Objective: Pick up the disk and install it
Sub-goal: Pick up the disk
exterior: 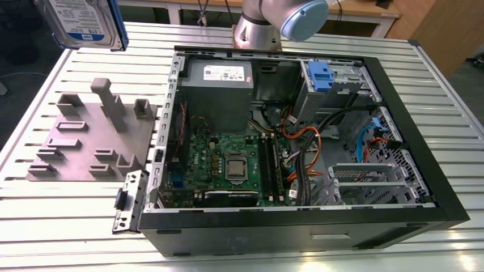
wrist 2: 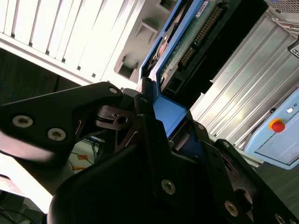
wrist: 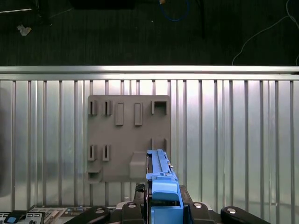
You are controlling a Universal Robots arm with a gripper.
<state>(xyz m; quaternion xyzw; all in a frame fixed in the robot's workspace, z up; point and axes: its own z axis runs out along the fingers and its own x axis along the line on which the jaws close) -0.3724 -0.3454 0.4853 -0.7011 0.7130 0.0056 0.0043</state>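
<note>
While the tool [wrist 2: 170, 122] is clamped on the disk [wrist 2: 196, 29], its black fingers [wrist 2: 145, 126] press against opposite sides of the blue bracket [wrist 2: 169, 112] that frames the drive; the second wrist view shows this contact, with the green circuit board of the disk facing the camera. In the first wrist view the disk is seen edge-on, its blue bracket projecting out from the tool over the grey fixture plate [wrist: 124, 135] that lies flat on the slatted metal surface [wrist: 233, 140]. In the exterior view the disk [exterior: 79, 22] sits at the upper corner on the exterior view's left, label side visible (white and blue), lifted clear of the surface [exterior: 76, 226] and apart from the fixture plate [exterior: 83, 141] below it. The open computer case [exterior: 250, 229] lies on its side towards the exterior view's right, well apart from the disk. Inside the case are the grey power-supply box [exterior: 217, 85], the motherboard [exterior: 226, 164], a blue latch [exterior: 321, 76] on the far drive bay, and a bare metal drive cage [exterior: 366, 178] near the front corner. The arm [exterior: 264, 22] rises from the surface just behind the case.
</note>
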